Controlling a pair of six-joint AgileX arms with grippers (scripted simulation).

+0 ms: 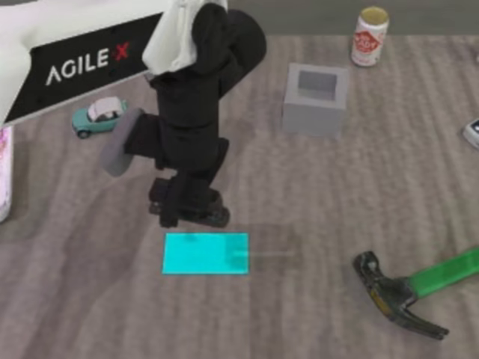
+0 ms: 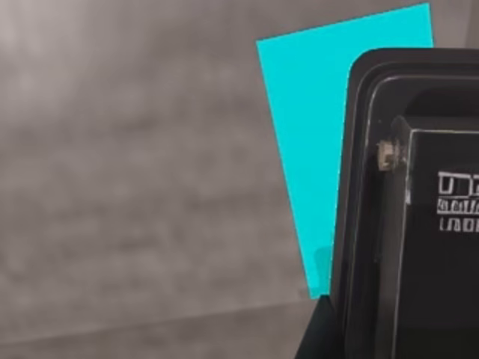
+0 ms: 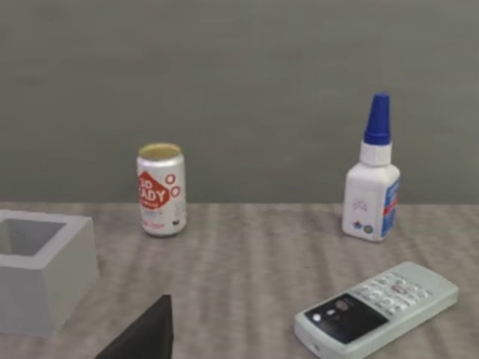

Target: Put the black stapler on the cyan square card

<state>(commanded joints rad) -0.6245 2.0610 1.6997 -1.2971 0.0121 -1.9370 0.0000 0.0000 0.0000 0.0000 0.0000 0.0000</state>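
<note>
Left end effector [image 1: 187, 209] hangs over the middle of the desk [image 1: 337, 194], just above the far edge of the cyan square card [image 1: 206, 253]. It's clenched on the black stapler [image 2: 419, 224]; in the left wrist view the stapler fills the frame's right side, pale lettering on its top, with the card [image 2: 329, 142] partly behind it. In the top view the stapler shows as a dark block at the arm's tip, beside the card's far edge, not over its centre. Whether it touches the desk: can't tell. Card lies flat, bare.

Right arm is outside the top view; its wrist view shows only a dark corner low in the frame, so finger state can't be told.

Other items on the desk:
- teal toy car [image 1: 99, 116], far left
- grey open-top box [image 1: 315, 98], right of centre, far side
- red-and-white soda can [image 1: 369, 36], far edge, upright
- hammer with green handle [image 1: 408, 292], near right
- remote control [image 3: 378, 307] and white glue bottle with blue cap [image 3: 372, 183], in the right wrist view
</note>
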